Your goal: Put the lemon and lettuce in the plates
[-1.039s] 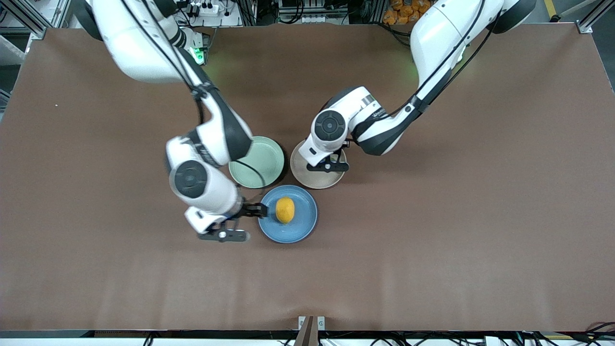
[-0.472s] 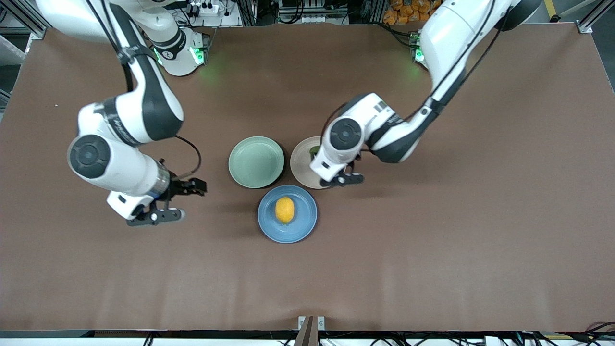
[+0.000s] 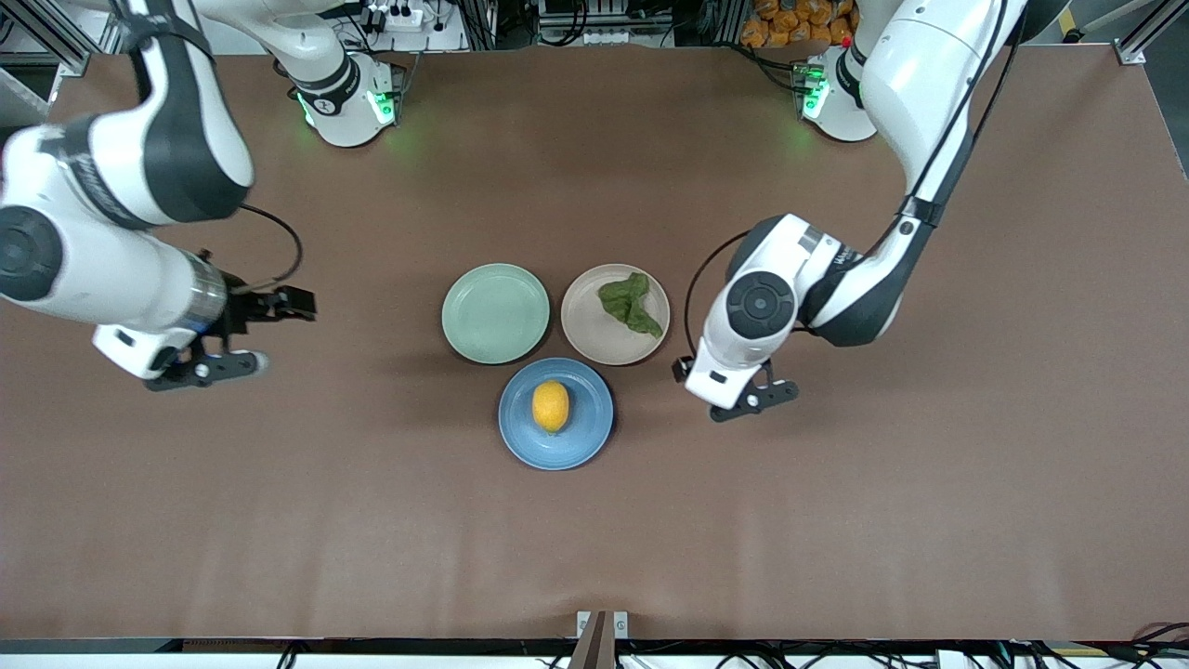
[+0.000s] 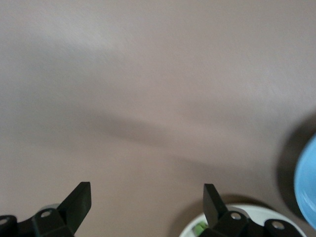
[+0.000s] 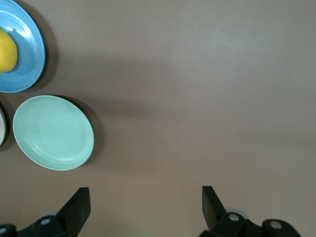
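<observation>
The lemon [image 3: 551, 406] lies in the middle of the blue plate [image 3: 585, 437]. The lettuce [image 3: 631, 304] lies in the beige-pink plate [image 3: 585, 330]. My left gripper [image 3: 687, 370] is open and empty over bare table beside the beige-pink plate, toward the left arm's end. In the left wrist view it [image 4: 146, 197] is open, with the blue plate's rim [image 4: 308, 182] at the edge. My right gripper [image 3: 295, 305] is open and empty over bare table toward the right arm's end. The right wrist view shows it [image 5: 145, 200] open, and the lemon [image 5: 6, 52] on the blue plate [image 5: 29, 59].
A pale green plate [image 3: 495, 313] stands empty beside the beige-pink plate, also in the right wrist view [image 5: 53, 132]. The three plates sit together mid-table on the brown cloth [image 3: 929, 511].
Both grippers have drawn away from the plates, the right toward its end of the table, the left toward its own. The lettuce, hidden under the left hand before, now shows in the beige-pink plate.
</observation>
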You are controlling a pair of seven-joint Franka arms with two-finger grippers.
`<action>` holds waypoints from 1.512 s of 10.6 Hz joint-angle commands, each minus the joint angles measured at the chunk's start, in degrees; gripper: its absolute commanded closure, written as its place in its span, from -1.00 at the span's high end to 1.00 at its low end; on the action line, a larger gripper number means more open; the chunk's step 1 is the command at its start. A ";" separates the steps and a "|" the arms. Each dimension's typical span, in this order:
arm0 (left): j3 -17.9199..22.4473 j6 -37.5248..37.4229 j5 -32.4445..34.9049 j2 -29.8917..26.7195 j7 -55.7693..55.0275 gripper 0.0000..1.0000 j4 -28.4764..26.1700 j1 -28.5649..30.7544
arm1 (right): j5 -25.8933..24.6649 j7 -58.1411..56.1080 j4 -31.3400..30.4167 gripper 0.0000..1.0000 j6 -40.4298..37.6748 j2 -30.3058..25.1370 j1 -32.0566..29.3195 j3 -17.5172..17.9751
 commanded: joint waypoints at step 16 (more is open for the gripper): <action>7.94 -7.04 -7.14 -31.12 36.15 1.00 -26.97 10.42 | -2.14 -3.35 5.55 1.00 -10.22 -12.13 -5.53 -5.72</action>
